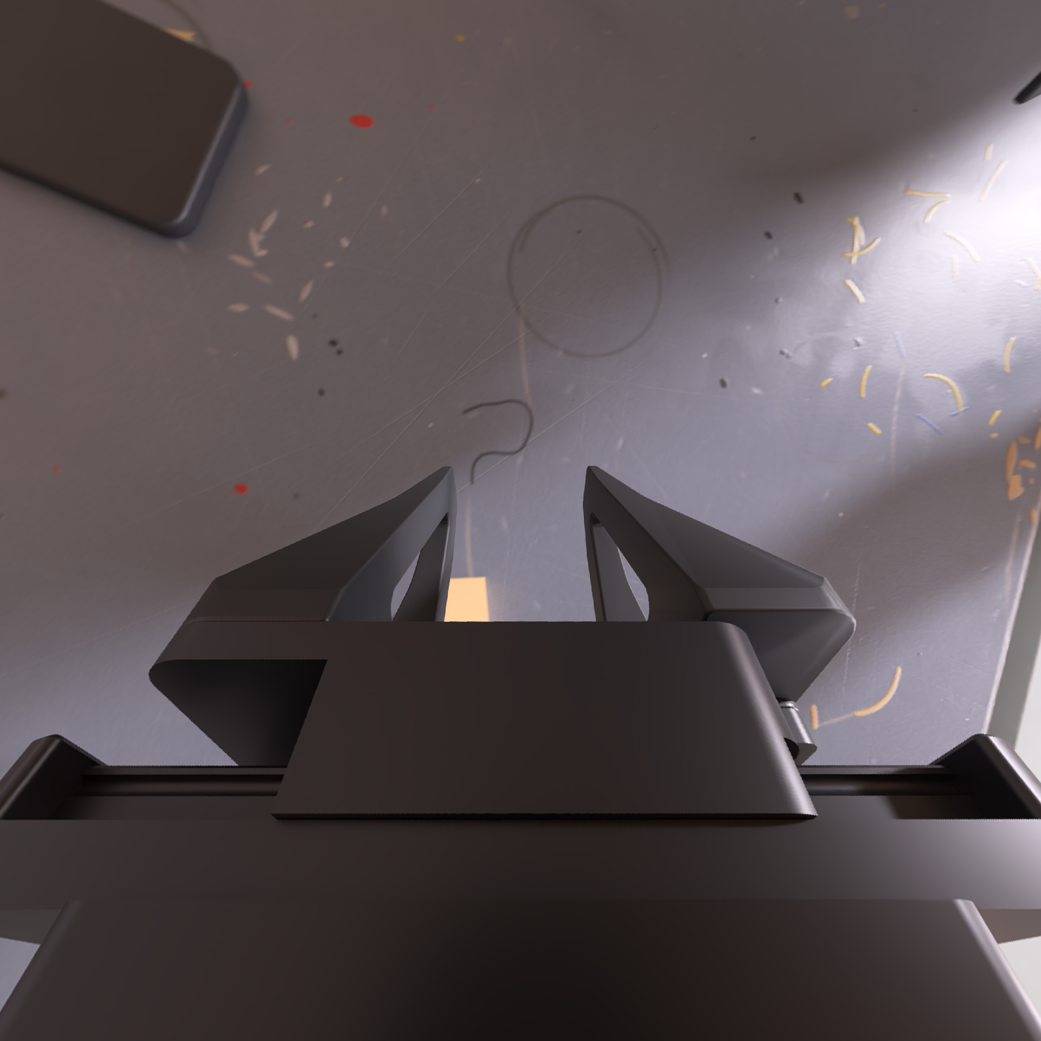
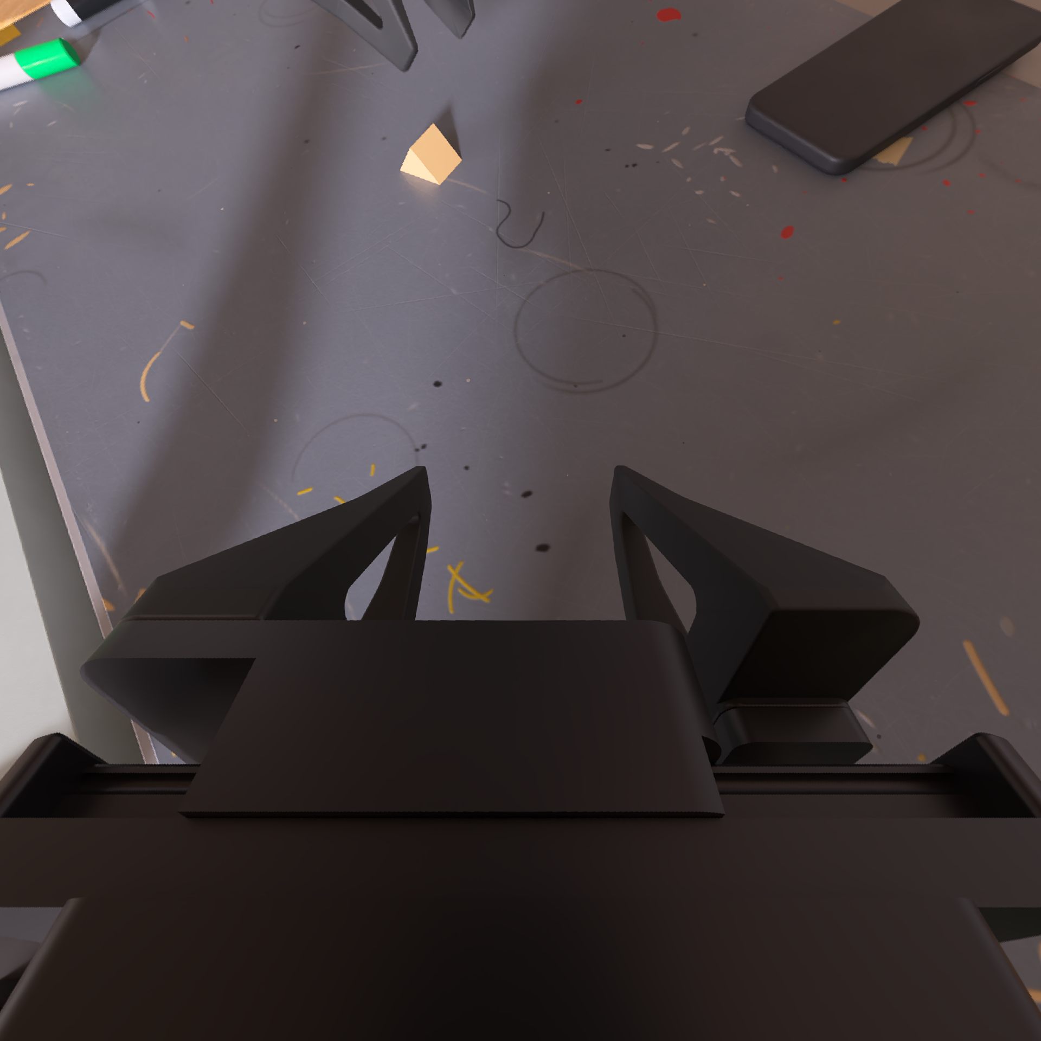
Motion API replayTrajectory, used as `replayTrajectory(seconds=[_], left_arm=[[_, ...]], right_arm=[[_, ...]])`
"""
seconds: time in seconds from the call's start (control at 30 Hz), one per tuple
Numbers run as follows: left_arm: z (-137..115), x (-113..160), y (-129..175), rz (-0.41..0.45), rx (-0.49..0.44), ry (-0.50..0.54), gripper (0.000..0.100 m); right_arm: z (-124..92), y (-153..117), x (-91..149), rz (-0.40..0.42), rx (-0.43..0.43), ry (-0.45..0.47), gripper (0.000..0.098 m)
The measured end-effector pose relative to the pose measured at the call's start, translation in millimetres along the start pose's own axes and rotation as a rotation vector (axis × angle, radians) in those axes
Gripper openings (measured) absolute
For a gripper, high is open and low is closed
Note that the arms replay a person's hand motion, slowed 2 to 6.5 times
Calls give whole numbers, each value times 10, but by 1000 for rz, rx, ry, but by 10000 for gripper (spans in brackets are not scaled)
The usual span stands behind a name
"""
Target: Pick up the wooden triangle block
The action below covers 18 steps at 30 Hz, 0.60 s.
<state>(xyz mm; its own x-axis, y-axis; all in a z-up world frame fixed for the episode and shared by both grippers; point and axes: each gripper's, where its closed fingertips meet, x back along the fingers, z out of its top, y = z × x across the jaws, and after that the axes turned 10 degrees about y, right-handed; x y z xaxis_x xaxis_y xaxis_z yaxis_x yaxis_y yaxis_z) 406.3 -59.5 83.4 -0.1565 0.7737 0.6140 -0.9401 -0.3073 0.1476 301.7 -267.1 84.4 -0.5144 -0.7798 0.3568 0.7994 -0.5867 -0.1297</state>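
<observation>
One block (image 2: 431,155), pale wood wedge, lies on the grey table (image 2: 732,450), not held; in the left wrist view only a sliver of it (image 1: 466,598) shows low between the left gripper (image 1: 519,479) fingers, and whether they touch it I cannot tell. Left gripper (image 2: 417,28) hangs released just above and beside the block, right gripper (image 2: 519,479) released too, well apart from it, holding nothing. Black phone (image 2: 895,84) lies flat off to one side, green-capped marker (image 2: 39,63) and a black-capped one (image 2: 84,8) at the far corner.
</observation>
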Motion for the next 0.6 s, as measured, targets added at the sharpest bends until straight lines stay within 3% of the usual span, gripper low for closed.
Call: replayTrajectory(seconds=[0.2,0.6], left_arm=[[-190,122,-164,59,11,-18,403],[-582,65,-277,91,-2,-128,499]], right_arm=[[-12,-9,-8,2,0,-6,543],[-43,-124,-119,44,17,-49,547]])
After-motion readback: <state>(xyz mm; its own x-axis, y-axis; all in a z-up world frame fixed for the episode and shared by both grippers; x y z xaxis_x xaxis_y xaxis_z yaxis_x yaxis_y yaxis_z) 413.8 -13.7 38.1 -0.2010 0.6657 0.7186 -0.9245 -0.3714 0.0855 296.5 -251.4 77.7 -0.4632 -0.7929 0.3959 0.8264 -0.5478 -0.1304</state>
